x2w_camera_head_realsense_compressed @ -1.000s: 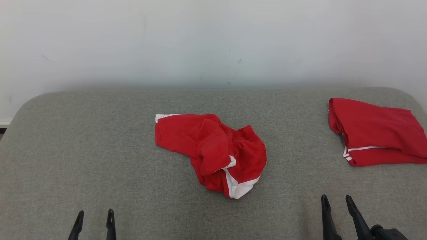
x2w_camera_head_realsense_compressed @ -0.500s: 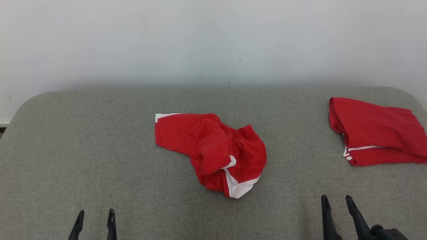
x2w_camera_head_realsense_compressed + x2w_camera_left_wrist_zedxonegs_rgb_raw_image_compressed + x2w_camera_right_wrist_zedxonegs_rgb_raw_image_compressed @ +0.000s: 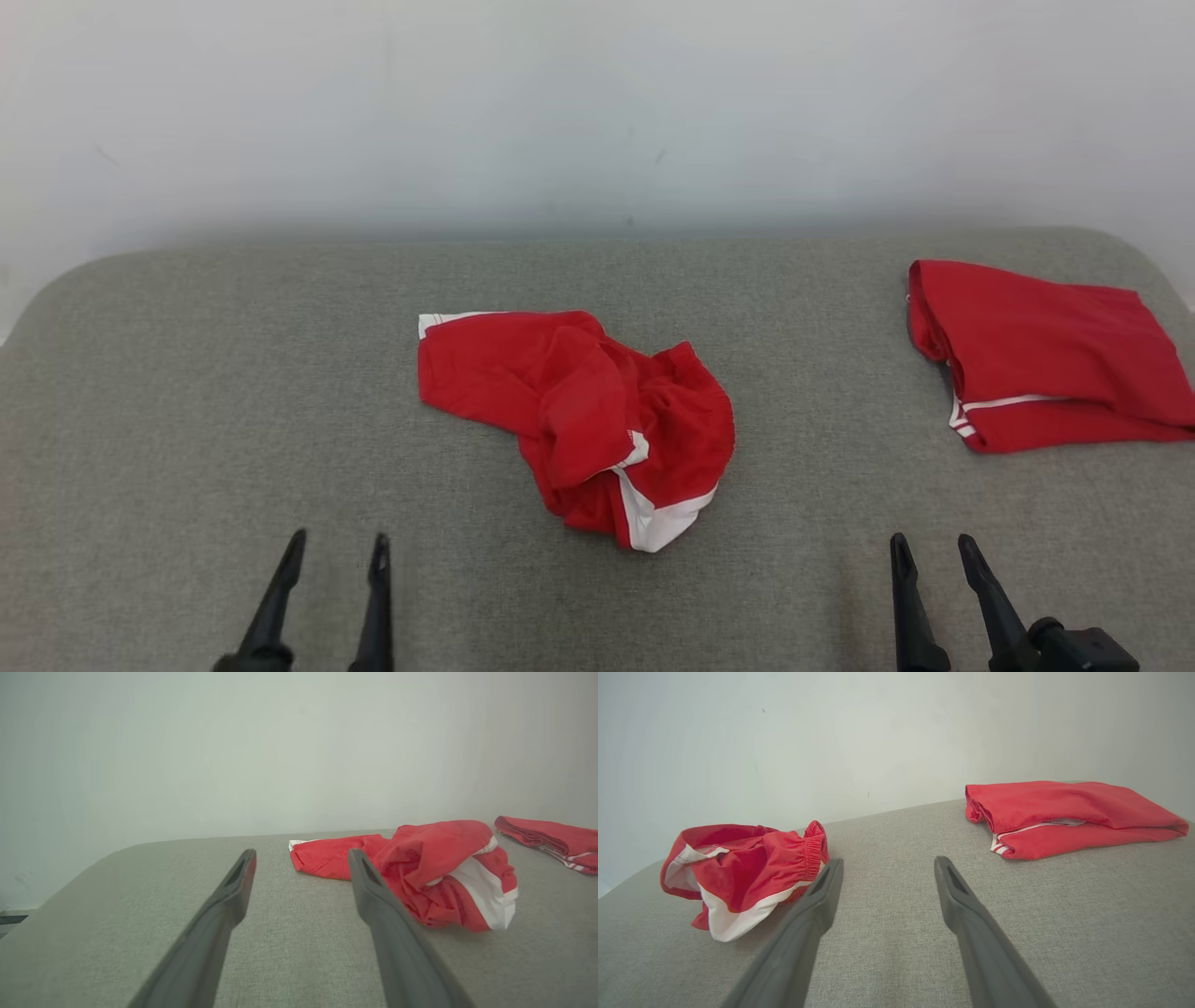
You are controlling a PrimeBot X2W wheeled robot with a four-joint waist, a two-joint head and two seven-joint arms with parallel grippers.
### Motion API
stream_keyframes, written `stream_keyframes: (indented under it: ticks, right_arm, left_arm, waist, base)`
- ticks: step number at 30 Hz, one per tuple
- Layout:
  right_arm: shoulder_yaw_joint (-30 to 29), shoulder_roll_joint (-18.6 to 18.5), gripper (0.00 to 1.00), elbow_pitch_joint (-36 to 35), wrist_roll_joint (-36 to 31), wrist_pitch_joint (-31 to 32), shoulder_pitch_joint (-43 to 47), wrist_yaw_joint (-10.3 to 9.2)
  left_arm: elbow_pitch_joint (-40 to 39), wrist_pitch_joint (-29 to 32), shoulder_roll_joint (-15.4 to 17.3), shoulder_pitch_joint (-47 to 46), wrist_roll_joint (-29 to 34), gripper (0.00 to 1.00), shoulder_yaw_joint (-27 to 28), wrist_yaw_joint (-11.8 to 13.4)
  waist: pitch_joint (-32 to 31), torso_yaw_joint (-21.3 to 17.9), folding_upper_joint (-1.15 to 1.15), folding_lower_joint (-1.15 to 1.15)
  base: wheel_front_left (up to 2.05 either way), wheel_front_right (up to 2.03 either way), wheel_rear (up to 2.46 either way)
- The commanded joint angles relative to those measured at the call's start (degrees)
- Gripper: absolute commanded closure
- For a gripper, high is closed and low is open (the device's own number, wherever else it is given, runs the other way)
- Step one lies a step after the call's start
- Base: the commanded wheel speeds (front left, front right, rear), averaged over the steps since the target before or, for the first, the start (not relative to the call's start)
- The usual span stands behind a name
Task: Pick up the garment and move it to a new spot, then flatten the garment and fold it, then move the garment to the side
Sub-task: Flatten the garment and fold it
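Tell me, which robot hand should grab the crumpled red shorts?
Probably the left gripper: open, it sits a bit nearer the crumpled shorts. The right gripper, also open, sits closer to the folded shorts.

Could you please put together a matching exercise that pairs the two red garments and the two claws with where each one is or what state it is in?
Column one:
1. crumpled garment
2. folded garment
3. left claw
4. right claw

Column two:
A. open, low on the right of the head view
B. bunched up, in the middle of the grey surface
C. open, low on the left of the head view
D. lying flat near the surface's right edge

Pairs: 1-B; 2-D; 3-C; 4-A
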Motion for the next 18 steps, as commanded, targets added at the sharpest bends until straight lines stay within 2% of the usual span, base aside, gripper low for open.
stream_keyframes:
  ticks: [1,12,18]
  right_arm:
    - [0.2,0.0,0.0,0.0,0.3,0.0,-0.2,0.03]
    - [0.2,0.0,0.0,-0.3,1.6,0.0,-2.7,0.03]
    - [0.3,0.0,0.0,-0.3,2.5,0.0,-3.8,0.03]
  left_arm:
    - [0.5,-0.2,0.6,-1.6,-0.6,0.0,-0.9,0.0]
    - [5.4,-0.2,4.8,-14.7,-3.0,0.0,-15.1,-0.1]
    - [9.9,-0.2,6.1,-18.8,-3.1,0.0,-18.5,0.0]
  waist:
    - [0.5,-0.8,0.0,0.0]
    - [5.0,-7.0,0.0,0.0]
    - [7.1,-10.2,0.0,0.0]
  base:
    - [0.0,0.0,0.0]
    - [0.0,0.0,0.0]
    - [0.0,0.0,0.0]
